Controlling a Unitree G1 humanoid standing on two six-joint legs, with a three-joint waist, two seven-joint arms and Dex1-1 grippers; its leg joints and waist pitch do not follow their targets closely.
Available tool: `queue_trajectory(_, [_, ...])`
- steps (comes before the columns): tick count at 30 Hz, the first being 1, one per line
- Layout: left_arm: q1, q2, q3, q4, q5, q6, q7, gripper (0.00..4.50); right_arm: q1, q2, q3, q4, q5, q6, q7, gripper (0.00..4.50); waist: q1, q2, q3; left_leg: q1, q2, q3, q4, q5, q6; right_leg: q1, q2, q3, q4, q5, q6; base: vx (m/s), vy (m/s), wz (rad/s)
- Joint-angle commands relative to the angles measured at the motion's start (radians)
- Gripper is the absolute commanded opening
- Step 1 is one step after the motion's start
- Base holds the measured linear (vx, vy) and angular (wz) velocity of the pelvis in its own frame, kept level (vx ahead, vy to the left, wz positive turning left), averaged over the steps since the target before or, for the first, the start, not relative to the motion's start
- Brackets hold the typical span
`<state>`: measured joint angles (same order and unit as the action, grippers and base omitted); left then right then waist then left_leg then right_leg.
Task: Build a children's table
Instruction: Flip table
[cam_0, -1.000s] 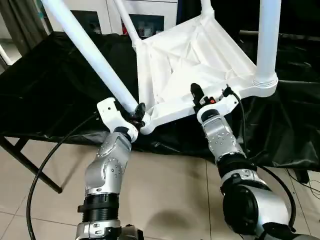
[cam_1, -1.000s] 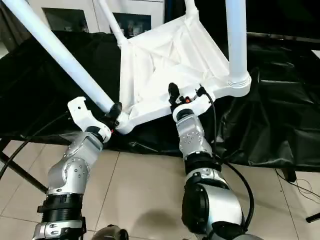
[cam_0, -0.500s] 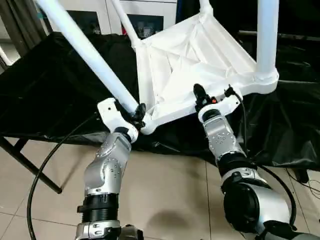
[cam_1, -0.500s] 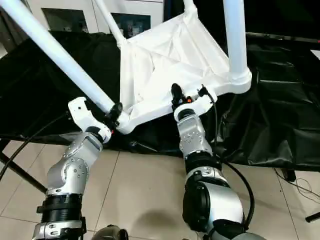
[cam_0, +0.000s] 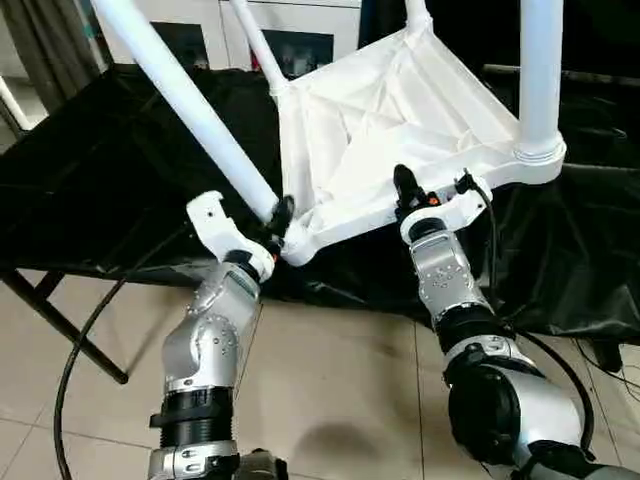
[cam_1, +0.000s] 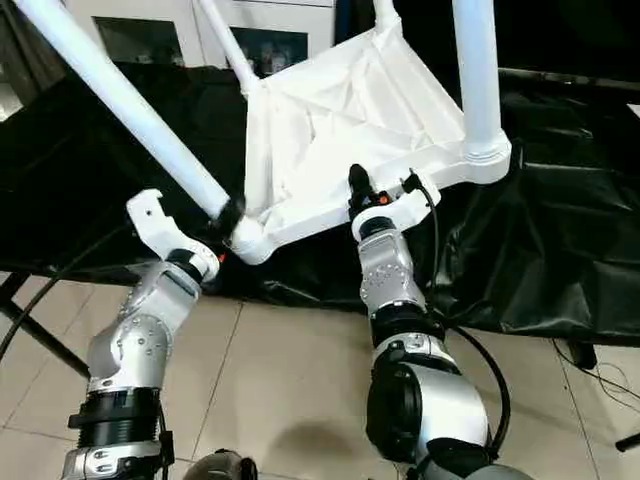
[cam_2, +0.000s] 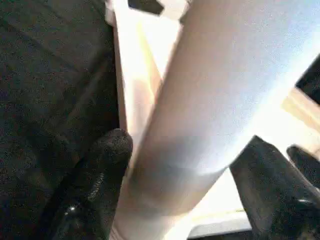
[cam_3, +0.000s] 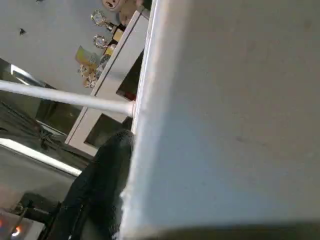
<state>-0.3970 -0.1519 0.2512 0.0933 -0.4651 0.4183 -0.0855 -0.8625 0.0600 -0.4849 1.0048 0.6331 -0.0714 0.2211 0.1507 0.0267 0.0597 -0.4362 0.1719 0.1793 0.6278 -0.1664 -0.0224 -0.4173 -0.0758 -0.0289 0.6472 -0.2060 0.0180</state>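
The table top (cam_0: 390, 120) lies upside down and tilted on the black-draped counter (cam_0: 120, 170); your left hand (cam_0: 277, 218) sits at its near corner socket, fingers loosely astride the slanted leg (cam_0: 190, 105), not clamped; your right hand (cam_0: 404, 187) grips the top's near edge; the leg's long axis runs up and away from this socket.

Head pair looking down over both forearms, sharing the upturned table top (cam_0: 380, 120); wrist cameras pressed close against it
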Motion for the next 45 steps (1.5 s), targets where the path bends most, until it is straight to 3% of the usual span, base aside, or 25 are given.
queue_trajectory(1, [0.058,-0.027,0.008,-0.028,-0.005,-0.028,0.001,3.78,-0.02,-0.055,0.003,-0.024,-0.05,-0.057,-0.04,2.2,-0.002,-0.005,-0.086,0.049,0.054,-0.014,-0.073,-0.162,0.051,0.036,-0.058,0.023,-0.068,-0.006,-0.231,0.0,0.0,0.0])
queue_trajectory(8, [0.096,-0.024,0.033,-0.089,-0.02,-0.103,0.003,4.22,-0.011,-0.151,-0.014,-0.05,-0.074,-0.086,-0.058,2.2,0.007,-0.004,-0.086,0.05,0.056,-0.012,-0.077,-0.192,0.023,0.038,-0.065,0.017,-0.071,-0.046,-0.202,0.0,0.0,0.0])
queue_trajectory(9, [0.107,-0.022,0.037,-0.101,-0.014,-0.125,0.003,4.36,-0.008,-0.177,-0.019,-0.056,-0.076,-0.087,-0.059,2.17,0.012,-0.004,-0.084,0.054,0.057,-0.01,-0.078,-0.21,0.015,0.035,-0.065,0.016,-0.076,-0.06,-0.195,0.0,0.0,0.0])
queue_trajectory(13, [0.132,-0.004,0.023,-0.127,0.013,-0.149,-0.004,4.5,0.004,-0.233,0.002,-0.074,-0.116,-0.092,-0.056,2.16,0.019,-0.008,-0.085,0.052,0.056,-0.007,-0.079,-0.215,0.008,0.038,-0.066,0.013,-0.077,-0.08,-0.162,0.0,0.0,0.0])
queue_trajectory(14, [0.142,0.013,-0.001,-0.132,0.036,-0.153,-0.02,4.5,0.008,-0.247,0.007,-0.083,-0.126,-0.09,-0.057,2.16,0.021,-0.008,-0.086,0.052,0.056,-0.007,-0.079,-0.208,0.007,0.038,-0.067,0.013,-0.077,-0.08,-0.155,0.0,0.0,0.0])
queue_trajectory(15, [0.166,0.063,-0.073,-0.146,0.095,-0.156,-0.071,4.5,0.02,-0.277,0.034,-0.103,-0.167,-0.079,-0.067,2.16,0.023,-0.007,-0.086,0.048,0.057,-0.011,-0.084,-0.205,0.004,0.037,-0.064,0.011,-0.079,-0.099,-0.132,0.0,0.0,0.0])
queue_trajectory(16, [0.183,0.096,-0.124,-0.157,0.13,-0.152,-0.105,4.5,0.033,-0.3,0.068,-0.122,-0.216,-0.08,-0.074,2.15,0.026,-0.003,-0.087,0.052,0.058,-0.009,-0.083,-0.219,-0.003,0.032,-0.063,0.012,-0.081,-0.118,-0.114,0.0,0.0,0.0])
queue_trajectory(18, [0.193,0.117,-0.154,-0.163,0.149,-0.152,-0.126,4.5,0.04,-0.311,0.085,-0.134,-0.239,-0.077,-0.076,2.15,0.029,-0.001,-0.088,0.054,0.057,-0.009,-0.083,-0.223,-0.015,0.03,-0.063,0.013,-0.082,-0.119,-0.111,0.0,0.0,0.0])
queue_trajectory(21, [0.215,0.18,-0.238,-0.182,0.202,-0.159,-0.184,4.5,0.057,-0.339,0.122,-0.187,-0.276,-0.033,-0.079,2.15,0.021,-0.001,-0.081,0.051,0.054,-0.011,-0.093,-0.299,-0.049,0.029,-0.065,0.014,-0.091,-0.176,-0.1,0.0,0.0,0.0])
queue_trajectory(23, [0.218,0.224,-0.29,-0.196,0.242,-0.17,-0.222,4.5,0.067,-0.361,0.153,-0.229,-0.305,-0.004,-0.079,2.13,0.012,-0.001,-0.08,0.049,0.05,-0.012,-0.095,-0.317,-0.053,0.032,-0.065,0.015,-0.093,-0.193,-0.093,0.0,0.0,0.0])
queue_trajectory(25, [0.21,0.253,-0.329,-0.214,0.267,-0.181,-0.256,4.5,0.072,-0.378,0.179,-0.266,-0.331,0.017,-0.08,2.13,0.0,-0.005,-0.081,0.045,0.049,-0.011,-0.094,-0.295,-0.045,0.036,-0.066,0.015,-0.091,-0.177,-0.097,0.0,0.0,0.0])
queue_trajectory(29, [0.18,0.301,-0.393,-0.253,0.306,-0.174,-0.317,4.5,0.072,-0.404,0.221,-0.313,-0.388,0.047,-0.089,2.13,-0.015,0.0,-0.084,0.045,0.048,-0.009,-0.089,-0.26,-0.032,0.035,-0.063,0.014,-0.089,-0.16,-0.123,0.0,0.0,0.0])
queue_trajectory(34, [0.144,0.336,-0.435,-0.27,0.338,-0.147,-0.327,4.5,0.066,-0.437,0.273,-0.344,-0.458,0.073,-0.121,2.12,-0.018,-0.003,-0.083,0.048,0.047,-0.006,-0.087,-0.256,-0.034,0.034,-0.06,0.015,-0.088,-0.153,-0.139,0.0,0.0,0.0])
queue_trajectory(45, [0.052,0.364,-0.458,-0.317,0.33,-0.068,-0.371,4.5,0.03,-0.452,0.31,-0.356,-0.5,0.119,-0.134,1.98,-0.017,-0.006,-0.084,0.048,0.046,-0.004,-0.084,-0.236,-0.018,0.036,-0.061,0.016,-0.084,-0.129,-0.155,0.0,0.0,0.0])
